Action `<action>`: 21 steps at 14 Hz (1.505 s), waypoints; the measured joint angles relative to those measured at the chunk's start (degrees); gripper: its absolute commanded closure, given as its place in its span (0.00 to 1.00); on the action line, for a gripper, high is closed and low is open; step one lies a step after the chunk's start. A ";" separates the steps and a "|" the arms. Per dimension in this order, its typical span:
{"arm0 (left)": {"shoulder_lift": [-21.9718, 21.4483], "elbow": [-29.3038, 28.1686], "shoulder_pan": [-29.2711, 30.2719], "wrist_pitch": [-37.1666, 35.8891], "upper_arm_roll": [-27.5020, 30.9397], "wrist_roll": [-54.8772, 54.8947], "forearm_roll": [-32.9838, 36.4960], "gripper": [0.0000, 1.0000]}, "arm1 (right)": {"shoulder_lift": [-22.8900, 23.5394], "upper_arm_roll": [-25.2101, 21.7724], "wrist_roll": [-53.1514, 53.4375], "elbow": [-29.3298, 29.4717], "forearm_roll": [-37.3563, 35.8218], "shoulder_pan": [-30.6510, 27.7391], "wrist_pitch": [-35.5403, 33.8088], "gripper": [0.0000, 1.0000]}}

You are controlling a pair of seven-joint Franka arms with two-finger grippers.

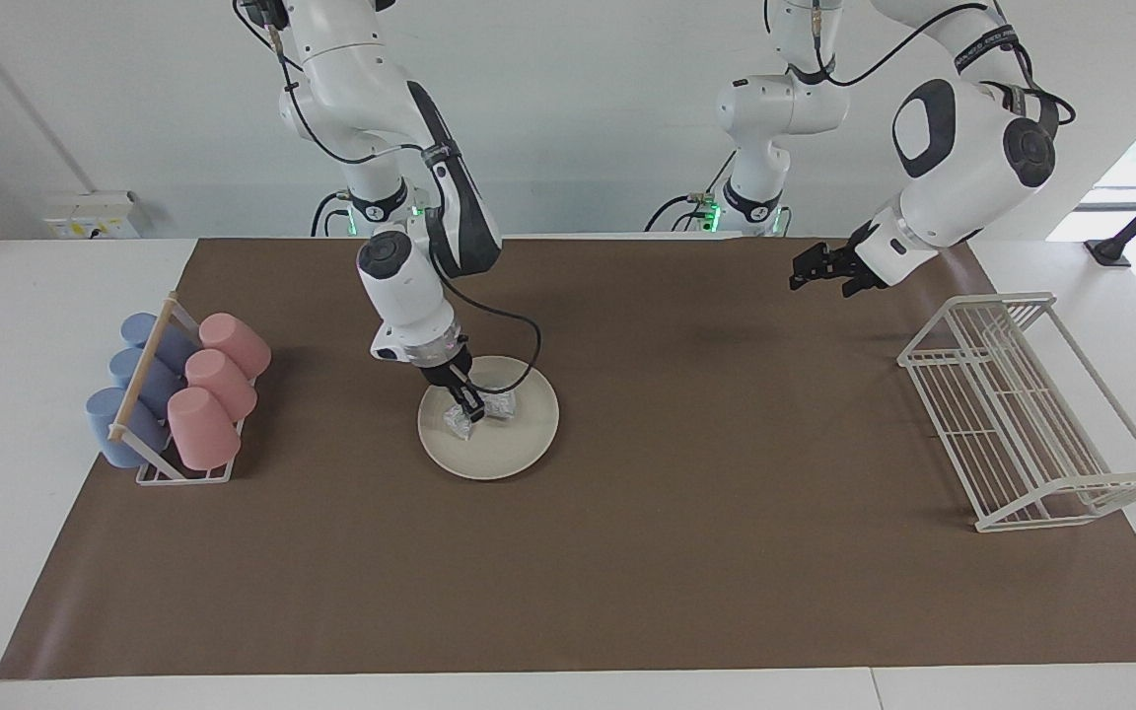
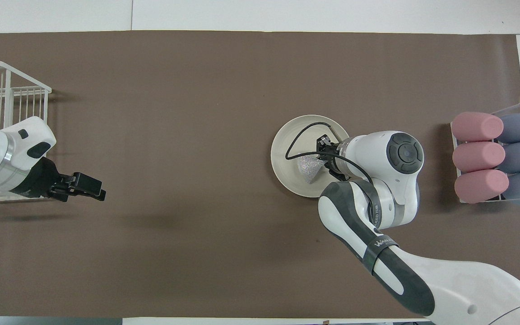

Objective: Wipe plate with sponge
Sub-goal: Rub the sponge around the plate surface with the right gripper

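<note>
Fingers (image 1: 465, 402) of the right gripper (image 1: 469, 406) are clamped on the sponge (image 1: 489, 407), which is pressed down onto the plate (image 1: 519, 449), roughly mid-plate and a bit toward the robots' edge of it. From the overhead view the sponge (image 2: 308, 168) is seen as a silvery wedge on the plate (image 2: 282, 153), with the right gripper (image 2: 327, 158) partly hidden under its own wrist, so the exact contact spot is hard to make out there; it looks like the sponge is touching the plate surface. The plate is set on the brown mat (image 1: 627, 552), near the middle of the table, closer to the right arm's end.

The left gripper (image 1: 817, 272) is held up in the air near the left arm's end of the table, beside the white wire rack (image 1: 1022, 414); its fingers are spread apart with nothing between them. In the overhead view the left gripper (image 2: 89, 188) is seen over bare mat next to the wire rack (image 2: 7, 97). That arm is drawing back toward its end of the table.

A cup holder (image 1: 174, 394) (image 1: 134, 385) stacked with pink cups (image 1: 218, 380) and blue cups is parked at the right arm's end of the table, well apart from the plate.
</note>
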 measured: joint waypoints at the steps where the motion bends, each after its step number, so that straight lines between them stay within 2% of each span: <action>1: 0.00 0.00 0.02 0.11 0.07 -0.01 0.94 0.00 | 0.00 -0.02 -0.94 -0.01 0.00 -0.16 0.00 1.00; 4: 0.00 0.00 0.04 0.17 0.23 -0.03 2.94 0.00 | 0.00 -0.03 -4.22 -0.06 0.00 -2.11 0.00 1.00; 8: 0.00 0.00 0.03 0.25 0.23 -0.70 3.17 0.00 | 0.00 -0.07 -2.88 -0.10 0.00 -2.04 0.14 1.00; 14: 0.00 0.00 0.03 0.26 0.20 -0.81 3.21 0.00 | 0.00 -0.15 10.53 -0.27 0.00 4.73 1.17 1.00; 16: 0.00 0.00 0.03 0.28 0.18 -0.81 3.21 0.00 | 0.00 -0.14 12.13 -0.33 0.00 5.74 1.27 1.00; 18: 0.00 0.00 0.02 0.30 0.18 -0.81 3.21 0.00 | 0.00 -0.14 11.30 -0.35 0.00 5.66 1.27 1.00; 21: 0.00 0.00 0.02 0.34 0.18 -0.81 3.21 0.00 | -0.03 0.07 3.65 -0.36 0.37 3.35 1.27 1.00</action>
